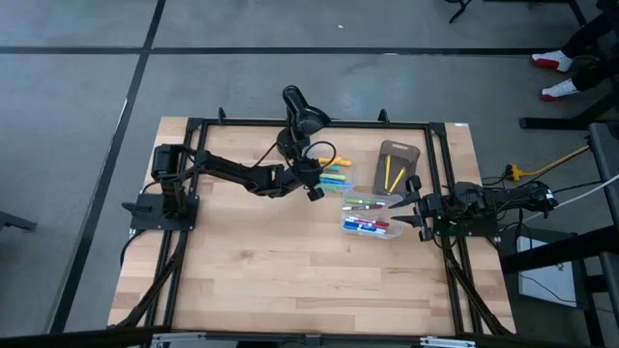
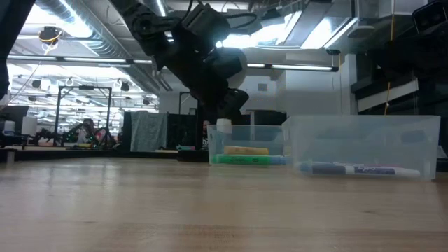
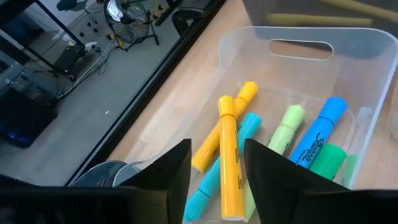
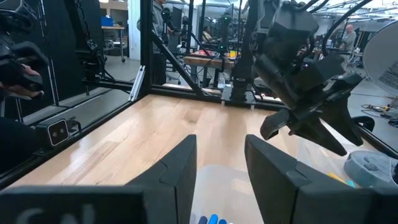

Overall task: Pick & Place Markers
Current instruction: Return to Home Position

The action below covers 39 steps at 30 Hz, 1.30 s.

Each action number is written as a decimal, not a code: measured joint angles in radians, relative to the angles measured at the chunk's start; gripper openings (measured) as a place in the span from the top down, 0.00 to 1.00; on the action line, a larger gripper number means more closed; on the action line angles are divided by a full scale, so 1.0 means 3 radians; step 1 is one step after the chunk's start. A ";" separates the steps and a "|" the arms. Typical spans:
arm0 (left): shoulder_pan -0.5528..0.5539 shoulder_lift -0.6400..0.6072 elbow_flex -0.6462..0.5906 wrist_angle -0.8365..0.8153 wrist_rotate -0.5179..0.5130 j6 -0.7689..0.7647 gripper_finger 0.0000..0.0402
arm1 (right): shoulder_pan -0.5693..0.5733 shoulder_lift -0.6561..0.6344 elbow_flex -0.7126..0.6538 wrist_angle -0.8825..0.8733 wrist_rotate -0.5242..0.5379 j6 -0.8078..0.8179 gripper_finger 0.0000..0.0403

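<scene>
Markers: sorted into two clear bins and one tray on the wooden desk.

Bin one, clear, directly beneath and ahead of the left hand. Contents: two yellow pieces, crossed, one over the other. Alongside, roughly parallel: cyan marker, light green marker, blue marker, dark green marker.

Left hand: fingers parted, nothing between them. Hanging over bin one at the end of an arm stretched out across the desk.

Bin two, clear, just ahead of the right hand. Mixed colours in bin two, green and pink among them. Blue and red there too, with blue tips showing just under the right fingers.

Tray, grey-brown, touching bin two, ahead of the right hand and off to one side. Contents: two yellow pens, lying lengthwise.

Right hand: fingers parted, empty. Well above the desk near its edge, pointing towards the left hand.
</scene>
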 joint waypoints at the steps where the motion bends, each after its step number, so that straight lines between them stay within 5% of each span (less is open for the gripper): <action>1: -0.0006 0.0000 0.0000 -0.0005 0.0002 0.0000 0.64 | 0.0001 0.0000 0.0000 0.0000 0.0000 0.0000 0.66; 9: -0.0103 0.0000 -0.0003 0.0061 -0.0081 0.0001 0.61 | 0.0001 0.0000 0.0000 0.0000 0.0000 0.0000 0.66; 20: -0.0505 -0.0014 -0.0004 0.0105 -0.1085 0.0380 0.61 | 0.0001 0.0000 0.0000 0.0000 0.0000 0.0000 0.66; 29: -0.0821 -0.0344 -0.0005 -0.0085 -0.0583 0.0625 0.61 | 0.0001 0.0000 0.0000 0.0000 0.0000 0.0000 0.66; 34: -0.0863 -0.0624 -0.0042 -0.0717 -0.0453 0.0271 0.62 | 0.0001 0.0000 0.0000 0.0000 0.0000 0.0000 0.66; 39: -0.1005 -0.1005 -0.0521 -0.0600 -0.0514 -0.0054 0.62 | 0.0001 0.0000 0.0000 0.0001 0.0000 0.0000 0.66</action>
